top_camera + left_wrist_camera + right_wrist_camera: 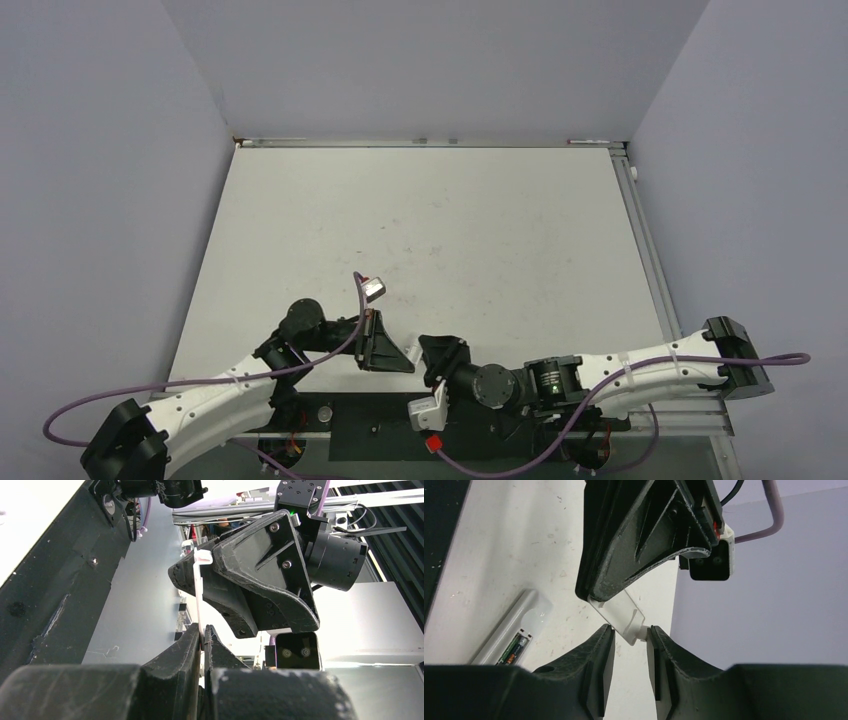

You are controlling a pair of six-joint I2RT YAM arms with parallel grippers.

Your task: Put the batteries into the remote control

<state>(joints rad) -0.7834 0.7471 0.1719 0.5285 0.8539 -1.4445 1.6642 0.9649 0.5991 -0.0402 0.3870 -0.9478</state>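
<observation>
Left claw (pixel 201 632) clamped on the edge of a thin flat white plastic piece (pixel 200 590), seen edge-on. Right claw (pixel 629 632) has jaws apart, straddling the piece's tabbed end; one pad looks to be touching it. Remote control (pixel 516 622) lies flat on scuffed white surface (pixel 509 545), lower left of the piece. Bay open, two batteries (pixel 514 651) inside. Label print unreadable, remote's near end cut off.

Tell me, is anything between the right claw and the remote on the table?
Yes: a thin white plastic piece, pinched by the left gripper, sits between the open fingers of the right gripper. The remote lies aside on the table, its battery bay uncovered.
</observation>
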